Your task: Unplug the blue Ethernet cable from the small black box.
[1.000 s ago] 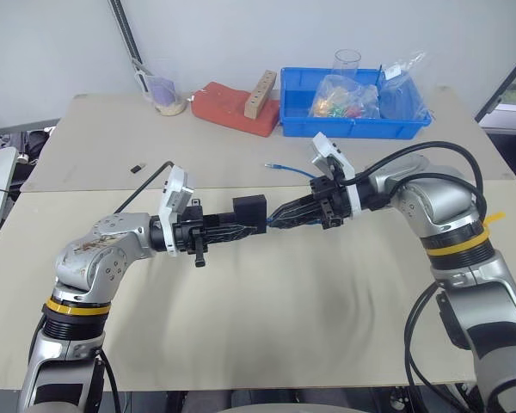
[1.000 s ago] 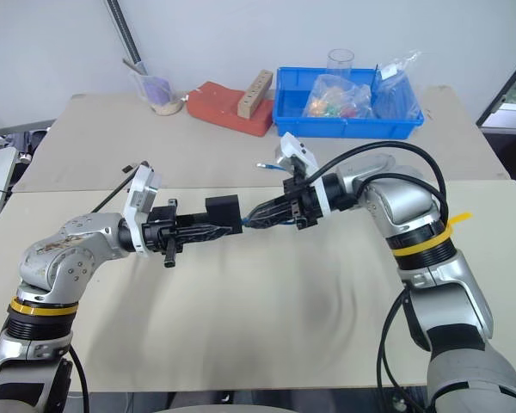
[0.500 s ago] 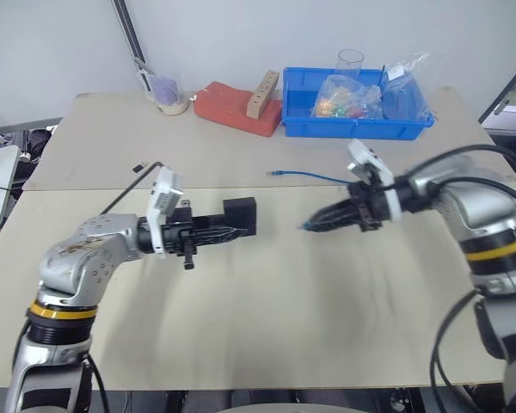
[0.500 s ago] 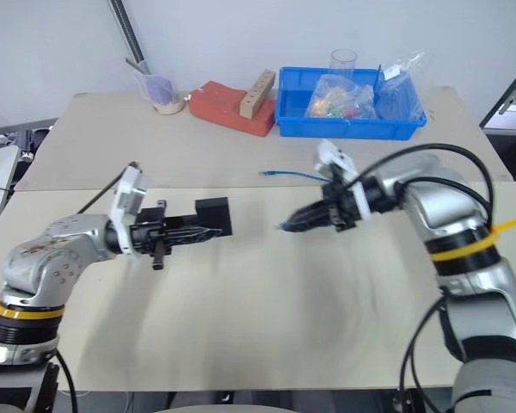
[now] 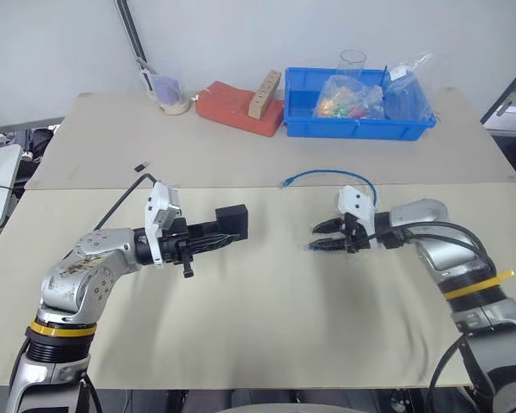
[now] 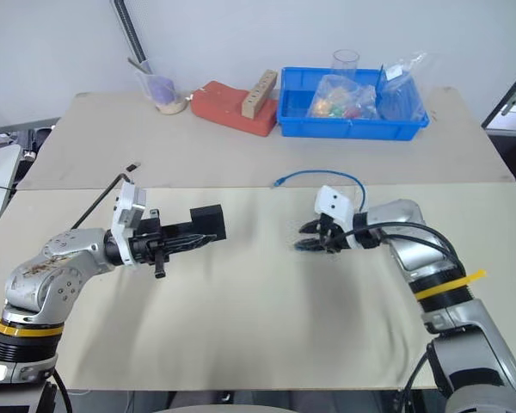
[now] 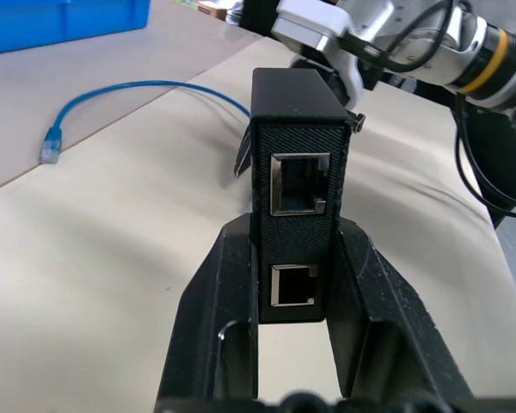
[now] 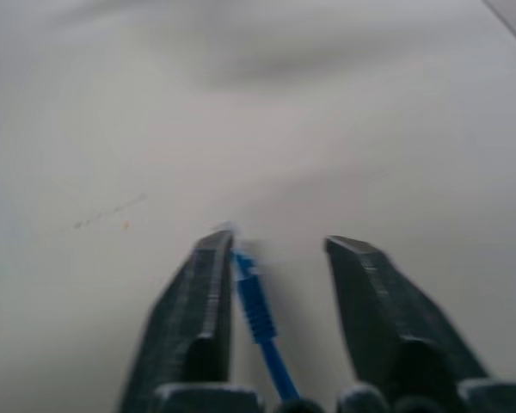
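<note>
My left gripper point(image 5: 227, 234) is shut on the small black box point(image 5: 233, 221) and holds it level above the table. In the left wrist view both ports of the box point(image 7: 297, 185) are empty. The blue Ethernet cable point(image 5: 322, 172) arcs over the table, with one clear plug point(image 7: 50, 146) lying free. Its other end point(image 8: 256, 305) runs between the fingers of my right gripper point(image 5: 316, 238). That gripper is open, low over the table and well to the right of the box. The cable end rests against one finger point(image 8: 198, 292), with a wide gap to the other.
A blue bin point(image 5: 357, 126) with bags and a clear cup stands at the back right. A red block point(image 5: 234, 105) with a wooden piece and a plastic cup point(image 5: 165, 93) stand at the back. A tiny black clip point(image 5: 140, 166) lies at the left.
The right gripper pulled away from the box to the right and sank toward the table, taking the cable's end out of the box, and its fingers have opened. The left gripper kept the box.
</note>
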